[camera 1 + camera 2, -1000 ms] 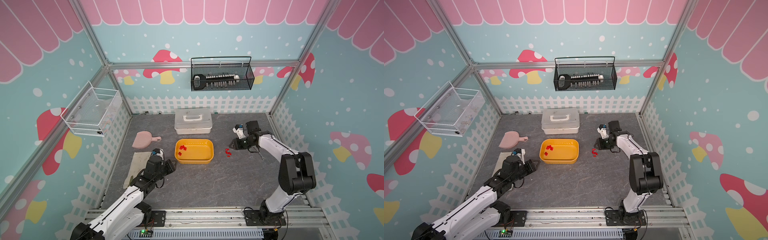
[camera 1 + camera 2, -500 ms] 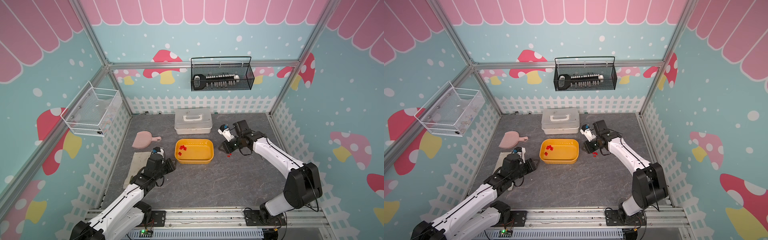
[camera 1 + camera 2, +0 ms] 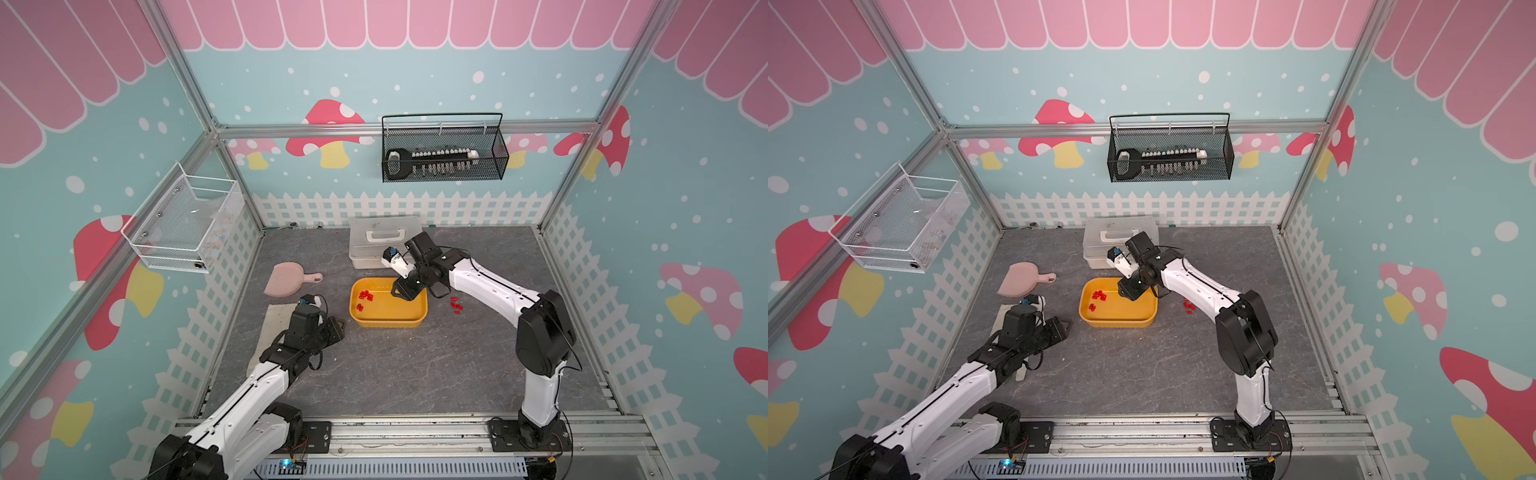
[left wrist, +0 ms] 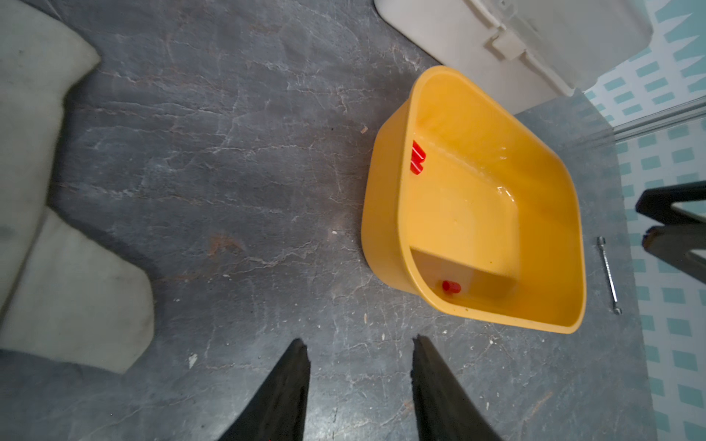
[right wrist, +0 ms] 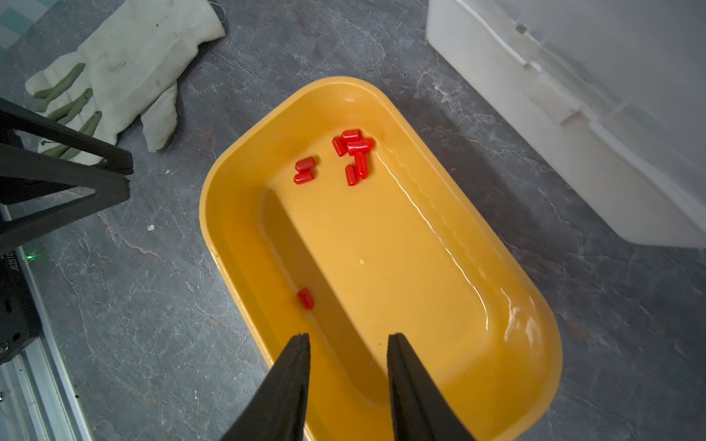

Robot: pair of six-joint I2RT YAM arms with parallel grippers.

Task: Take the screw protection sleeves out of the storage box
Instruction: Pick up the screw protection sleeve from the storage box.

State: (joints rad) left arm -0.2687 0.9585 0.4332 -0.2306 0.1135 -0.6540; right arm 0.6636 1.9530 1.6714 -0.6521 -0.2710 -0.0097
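The yellow-orange storage box [image 3: 388, 322] [image 3: 1117, 322] sits mid-table. Several red screw protection sleeves [image 3: 365, 295] [image 3: 1099, 295] lie at its left end; the right wrist view shows a cluster [image 5: 353, 147], a pair [image 5: 304, 170] and a single one [image 5: 305, 298]. Several more sleeves [image 3: 456, 305] [image 3: 1188, 306] lie on the table right of the box. My right gripper [image 3: 399, 291] [image 5: 348, 338] hangs open and empty over the box's right end. To the left of the box, my left gripper [image 3: 338, 326] [image 4: 359, 341] is open above bare table.
A white lidded case [image 3: 384, 239] stands just behind the box. A pink scoop [image 3: 286, 282] and a white glove [image 5: 114, 72] lie to the left. A small metal wrench [image 4: 608, 275] lies to the right of the box. Wire baskets [image 3: 442, 149] [image 3: 183, 224] hang on the walls.
My right gripper has swung left from the sleeves on the table to above the box's right end. The left arm has stayed put.
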